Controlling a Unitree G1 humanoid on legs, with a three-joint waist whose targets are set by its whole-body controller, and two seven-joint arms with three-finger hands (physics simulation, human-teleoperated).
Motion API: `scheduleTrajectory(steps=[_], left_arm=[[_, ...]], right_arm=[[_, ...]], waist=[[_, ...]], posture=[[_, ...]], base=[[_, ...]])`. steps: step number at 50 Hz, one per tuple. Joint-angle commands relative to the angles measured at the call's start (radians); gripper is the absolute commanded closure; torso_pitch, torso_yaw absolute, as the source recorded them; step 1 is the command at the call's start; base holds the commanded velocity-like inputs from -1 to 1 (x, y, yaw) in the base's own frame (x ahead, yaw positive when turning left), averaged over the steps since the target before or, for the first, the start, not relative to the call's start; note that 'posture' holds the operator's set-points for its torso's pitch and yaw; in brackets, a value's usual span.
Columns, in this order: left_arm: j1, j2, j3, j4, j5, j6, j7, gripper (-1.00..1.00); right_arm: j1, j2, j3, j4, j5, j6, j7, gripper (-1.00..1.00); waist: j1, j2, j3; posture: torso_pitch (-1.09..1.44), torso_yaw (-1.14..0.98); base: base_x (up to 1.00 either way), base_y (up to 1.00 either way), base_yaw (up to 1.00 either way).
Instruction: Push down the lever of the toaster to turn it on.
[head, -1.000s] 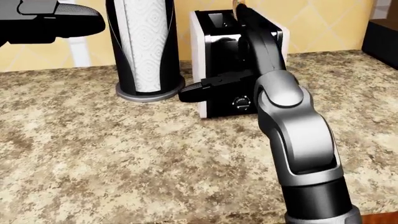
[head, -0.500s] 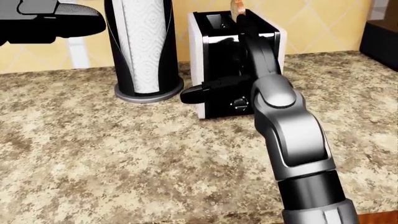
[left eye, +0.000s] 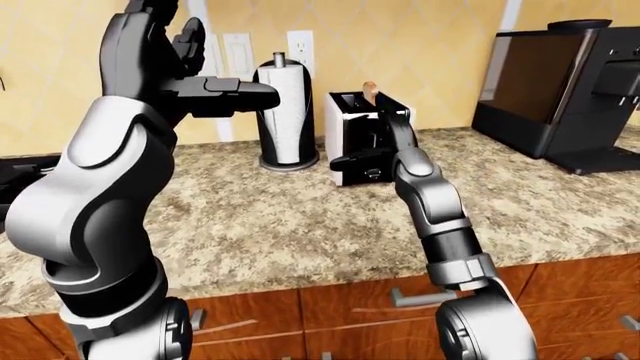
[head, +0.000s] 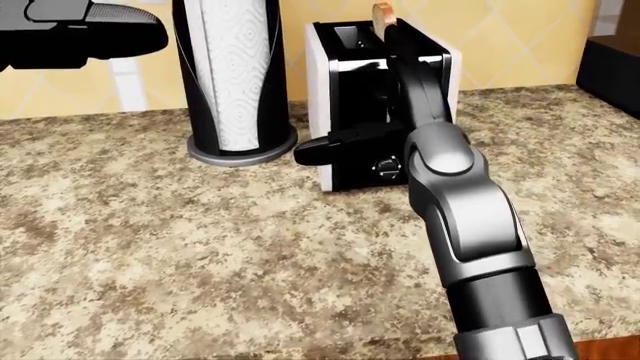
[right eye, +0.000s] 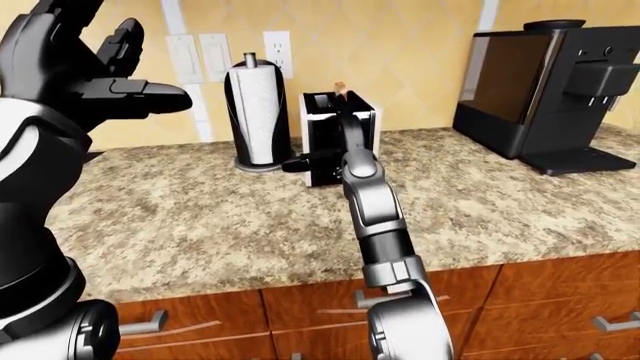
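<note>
Head view, change: against the picture half a second back, the whole scene sits a touch lower and further right, so the camera has moved; the right arm reaches to the same spot on the toaster (head: 345, 105).
Head view, right hand (head: 345, 146): pressed against the toaster's dark face, one finger jutting left; the forearm hides the lever, so I cannot tell whether the fingers are together or apart.
Head view, toast (head: 381, 13): standing up out of a slot.
Left-eye view, left hand (left eye: 185, 64): raised high, fingers spread apart, holding nothing.
Left-eye view, surroundings: paper towel roll (left eye: 285, 112) just left of the toaster on the granite counter (left eye: 300, 225).
Right-eye view, surroundings: coffee machine (right eye: 540, 90) well apart to the right.
</note>
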Motion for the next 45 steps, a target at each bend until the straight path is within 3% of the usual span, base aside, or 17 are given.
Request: scheduleTrajectory(steps=[1,45], left_arm=[[-0.031,0.01,0.008,-0.012,0.003,-0.027,0.001,-1.0],[-0.038,0.015,0.012,-0.016,-0.01,-0.021,0.011,-1.0]], right_arm=[[-0.027,-0.004,-0.003,-0.015,0.002,-0.004,-0.001,-1.0],[-0.029,-0.003,-0.01,0.226,0.004,-0.164,-0.017,-1.0]], waist=[[0.001,0.003,-0.006],[-0.002,0.007,-0.002]], posture=[[-0.43,0.0],[-0.43,0.0]], base=[[0.0,0.0,0.0],[0.0,0.0,0.0]])
